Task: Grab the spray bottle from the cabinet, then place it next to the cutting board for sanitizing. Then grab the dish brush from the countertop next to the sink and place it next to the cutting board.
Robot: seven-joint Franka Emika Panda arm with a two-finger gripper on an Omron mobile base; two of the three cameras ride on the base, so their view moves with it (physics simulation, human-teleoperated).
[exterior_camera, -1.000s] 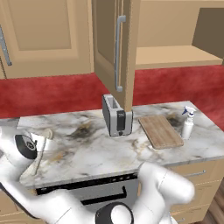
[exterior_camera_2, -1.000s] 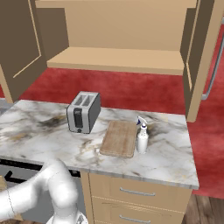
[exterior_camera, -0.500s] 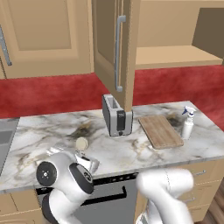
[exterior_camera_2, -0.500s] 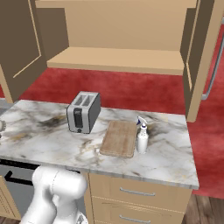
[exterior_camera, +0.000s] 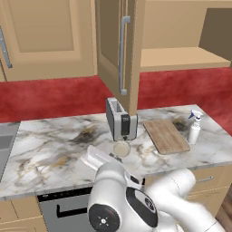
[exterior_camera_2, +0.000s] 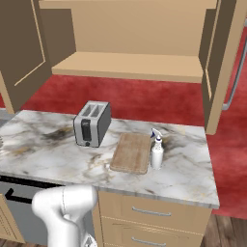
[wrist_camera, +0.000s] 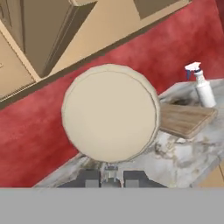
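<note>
I am holding the dish brush (wrist_camera: 110, 113) in my gripper (wrist_camera: 110, 179), pinched tight on its thin handle. Its round pale head is facing my hand camera. From the left base view, the brush head (exterior_camera: 121, 148) is hanging just in front of the toaster (exterior_camera: 121, 119), and I think it is a little above the worktop (exterior_camera: 54, 149). The spray bottle (exterior_camera_2: 157, 150) is standing right beside the cutting board (exterior_camera_2: 131, 152). The cabinet (exterior_camera_2: 130, 65) is sitting open above
</note>
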